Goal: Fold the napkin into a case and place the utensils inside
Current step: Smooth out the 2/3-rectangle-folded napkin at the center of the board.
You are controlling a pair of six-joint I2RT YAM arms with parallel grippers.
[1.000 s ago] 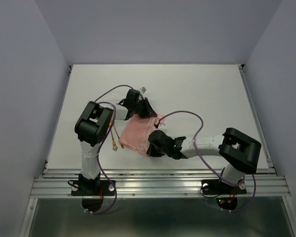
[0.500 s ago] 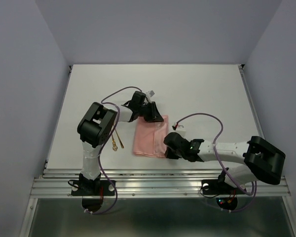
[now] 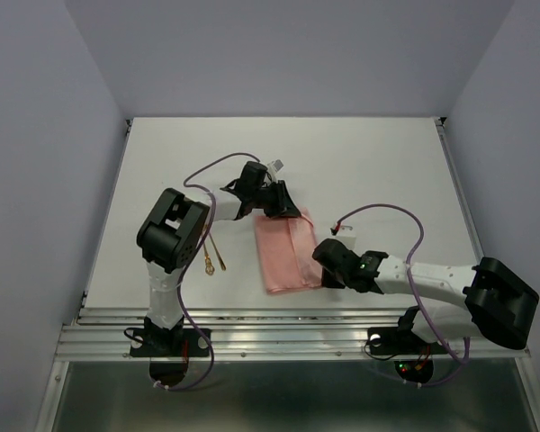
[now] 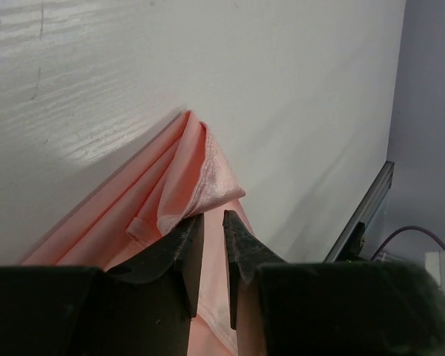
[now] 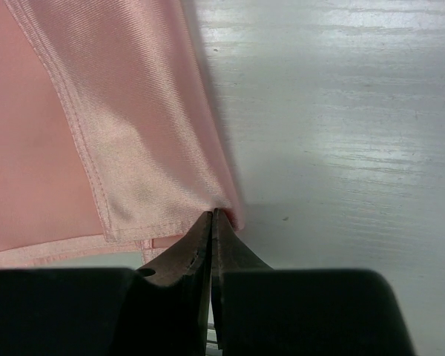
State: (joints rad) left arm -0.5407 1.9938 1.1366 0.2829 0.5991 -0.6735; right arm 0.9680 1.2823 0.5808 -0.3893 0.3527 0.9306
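Change: drags napkin [image 3: 286,254] rightward since a second ago, further from utensils [image 3: 212,257], flattens it into folded strip | Left gripper [image 4: 210,222]: narrow, slightly open at far corner | Right gripper [image 5: 212,216]: closed tight on near-right corner | Meaning: probably still folding, leaves utensils waiting at left

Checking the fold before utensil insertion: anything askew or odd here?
Mildly. The napkin lies skewed to the table edges, and its layers bunch and gape at the far corner near the left hand. The right hand pinches the near corner. The utensils lie to its left.
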